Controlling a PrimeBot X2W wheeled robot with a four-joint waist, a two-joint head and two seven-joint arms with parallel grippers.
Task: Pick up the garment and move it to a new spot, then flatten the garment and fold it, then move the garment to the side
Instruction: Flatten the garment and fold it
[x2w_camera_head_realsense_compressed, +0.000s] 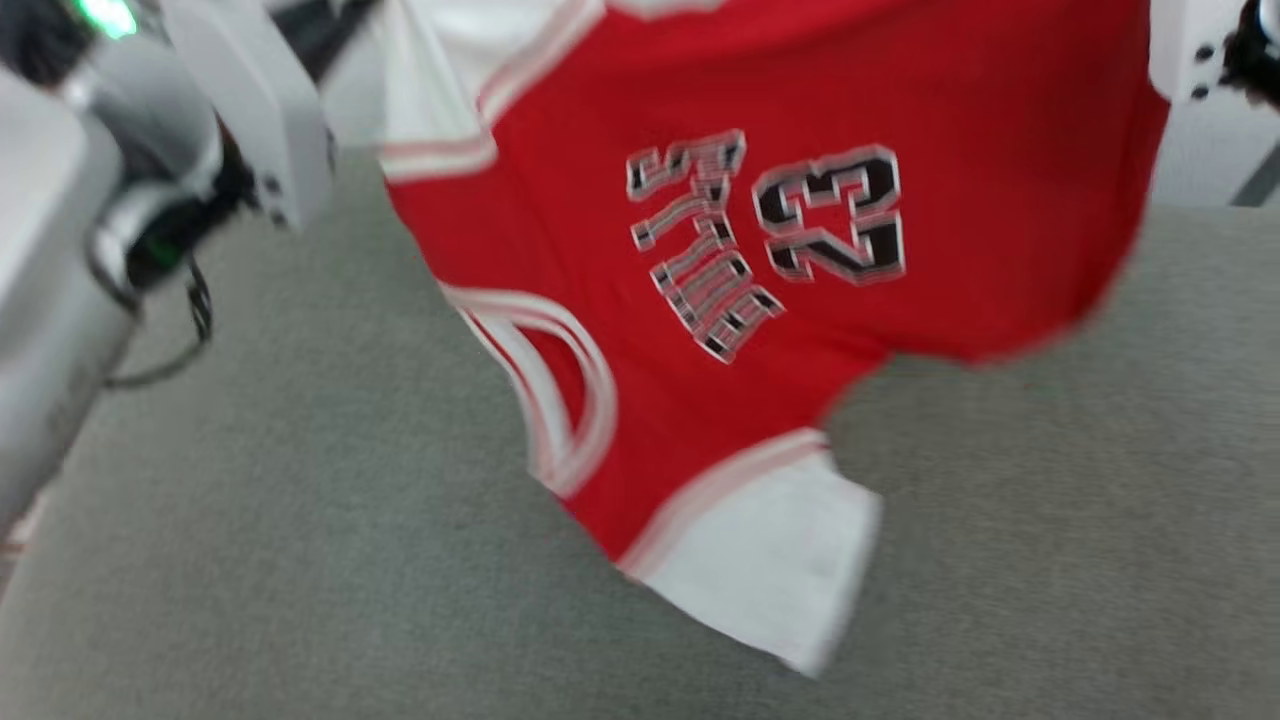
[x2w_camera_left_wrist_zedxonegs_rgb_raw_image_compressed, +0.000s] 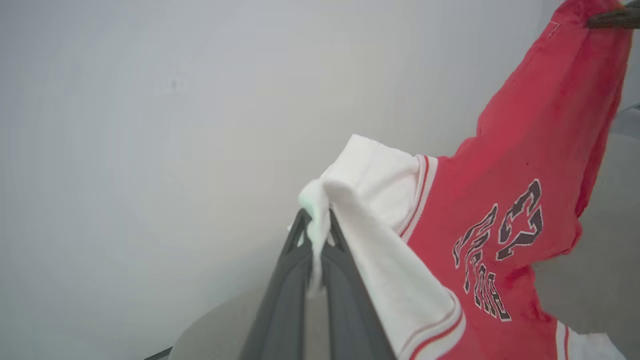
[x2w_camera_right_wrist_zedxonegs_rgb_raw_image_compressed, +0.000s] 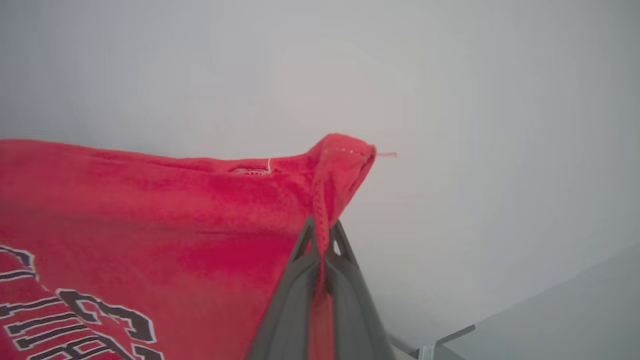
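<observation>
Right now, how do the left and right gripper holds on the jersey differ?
The left gripper pinches a white sleeve edge; the right gripper pinches a red stitched hem corner. The white sleeve cloth drapes down beside the left gripper; the red stitched hem corner bunches up above the right gripper's tips. Shared: both are shut on the jersey, which hangs spread between them.
</observation>
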